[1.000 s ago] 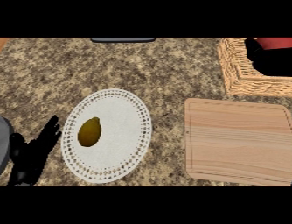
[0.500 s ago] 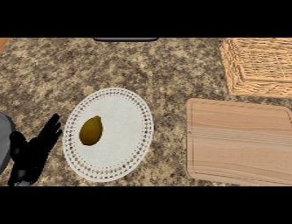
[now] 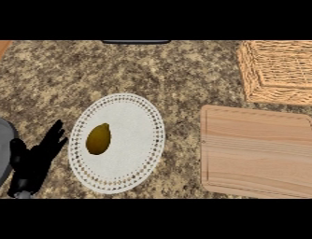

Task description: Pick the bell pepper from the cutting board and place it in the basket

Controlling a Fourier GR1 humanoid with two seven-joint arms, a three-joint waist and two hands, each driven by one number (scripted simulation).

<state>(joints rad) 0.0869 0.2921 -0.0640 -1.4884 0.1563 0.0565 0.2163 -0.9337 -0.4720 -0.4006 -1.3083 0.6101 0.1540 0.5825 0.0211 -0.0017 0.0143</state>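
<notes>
One robot hand (image 3: 38, 156), fingers seemingly straight

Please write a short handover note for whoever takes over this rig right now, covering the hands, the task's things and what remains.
Left hand: open, fingers up, resting at the lower left beside the white plate. Right hand: not in view.
Cutting board: nothing on it. No bell pepper shows anywhere.
Basket, upper right: what shows of its inside holds nothing.
A small yellow-green fruit lies on the plate.
Done: cannot confirm. Left: find the pepper and check the basket.
</notes>
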